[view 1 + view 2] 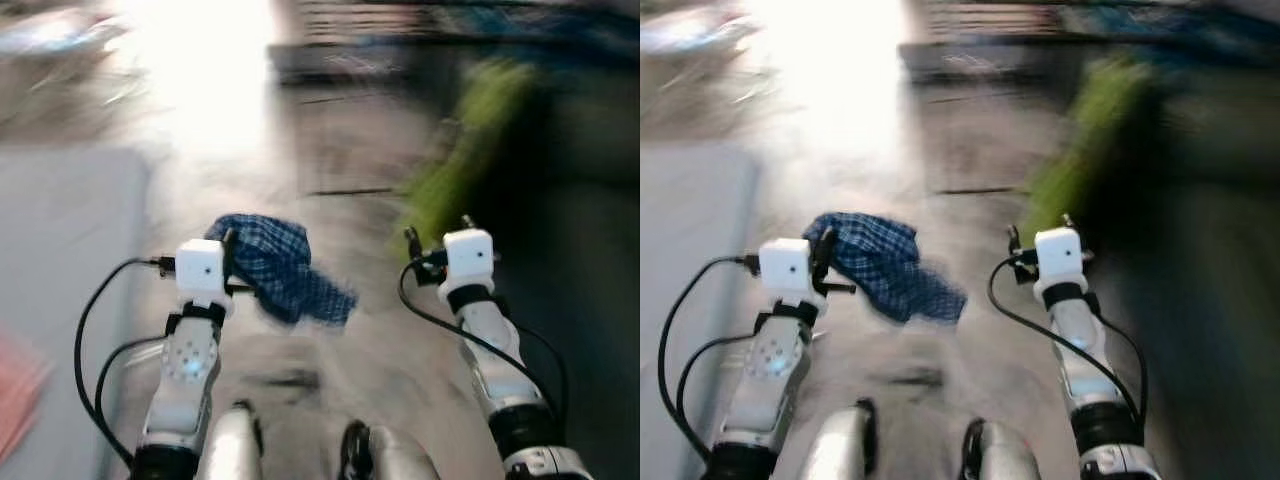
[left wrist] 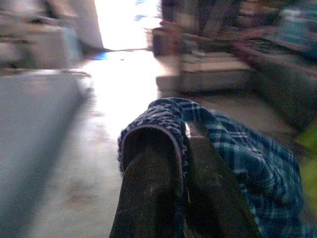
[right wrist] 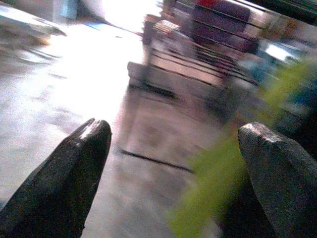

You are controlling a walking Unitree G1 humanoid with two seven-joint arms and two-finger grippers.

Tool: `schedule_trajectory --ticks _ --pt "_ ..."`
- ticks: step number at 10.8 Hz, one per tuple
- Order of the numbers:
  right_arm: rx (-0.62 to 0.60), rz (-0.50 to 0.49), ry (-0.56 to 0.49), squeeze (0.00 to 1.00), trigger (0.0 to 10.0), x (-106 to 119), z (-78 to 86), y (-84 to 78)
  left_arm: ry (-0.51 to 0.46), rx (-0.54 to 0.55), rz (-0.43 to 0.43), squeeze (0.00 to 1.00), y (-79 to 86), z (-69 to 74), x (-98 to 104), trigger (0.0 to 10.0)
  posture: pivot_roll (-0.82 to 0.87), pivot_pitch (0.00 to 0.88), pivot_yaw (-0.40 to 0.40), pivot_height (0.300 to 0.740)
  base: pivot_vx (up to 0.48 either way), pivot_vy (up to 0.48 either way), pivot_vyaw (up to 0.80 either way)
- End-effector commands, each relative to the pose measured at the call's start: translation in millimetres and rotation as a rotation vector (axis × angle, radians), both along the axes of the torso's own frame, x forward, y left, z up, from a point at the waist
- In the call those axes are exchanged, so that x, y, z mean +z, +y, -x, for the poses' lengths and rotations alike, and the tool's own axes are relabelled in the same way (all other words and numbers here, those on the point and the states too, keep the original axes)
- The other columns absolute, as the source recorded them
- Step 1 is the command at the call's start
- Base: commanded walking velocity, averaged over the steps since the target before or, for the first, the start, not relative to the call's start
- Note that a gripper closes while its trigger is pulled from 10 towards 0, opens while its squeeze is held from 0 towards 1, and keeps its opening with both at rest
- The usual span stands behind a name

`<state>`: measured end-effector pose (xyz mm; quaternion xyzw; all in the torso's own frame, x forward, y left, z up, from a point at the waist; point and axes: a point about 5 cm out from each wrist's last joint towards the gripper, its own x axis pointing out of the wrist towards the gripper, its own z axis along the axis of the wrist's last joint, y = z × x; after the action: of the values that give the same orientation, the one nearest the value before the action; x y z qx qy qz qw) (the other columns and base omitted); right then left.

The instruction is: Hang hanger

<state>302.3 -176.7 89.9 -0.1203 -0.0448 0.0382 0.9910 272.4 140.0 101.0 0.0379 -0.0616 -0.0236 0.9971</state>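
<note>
Blue plaid cloth (image 1: 278,265) hangs clamped in your left gripper (image 2: 184,148), raised over bare grey floor (image 1: 330,180); no hanger can be made out in the blur. Your right gripper (image 3: 173,163) is spread wide, holding nothing, beside a green blurred shape (image 1: 465,150). Pale furniture edge (image 1: 60,250) borders your left; shelving (image 3: 198,54) stands ahead.

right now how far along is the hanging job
Picking up looks done: the left end effector is shut on a blue plaid cloth, carried above the floor. No hanger can be made out under the cloth. In hand: transport, since the head views are blurred as when walking. The right end effector is open, holding nothing. Left: reaching a rail or hook, none identifiable here, and hanging it.
</note>
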Motion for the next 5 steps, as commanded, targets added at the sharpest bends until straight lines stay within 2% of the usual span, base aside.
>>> schedule_trajectory --ticks 1,5 --pt "-0.012 -0.012 -0.017 0.00 10.0 3.9 0.7 -0.8 0.004 0.013 0.000 0.00 1.0 3.0 -1.1 10.0 0.03 0.219 -0.042 0.740 0.356 0.000 0.43" --pt "-0.017 -0.014 -0.018 0.00 10.0 3.8 3.7 -4.7 0.015 0.005 -0.010 0.00 3.0 5.0 -4.0 10.0 0.03 0.207 -0.046 0.740 0.448 0.000 0.00"
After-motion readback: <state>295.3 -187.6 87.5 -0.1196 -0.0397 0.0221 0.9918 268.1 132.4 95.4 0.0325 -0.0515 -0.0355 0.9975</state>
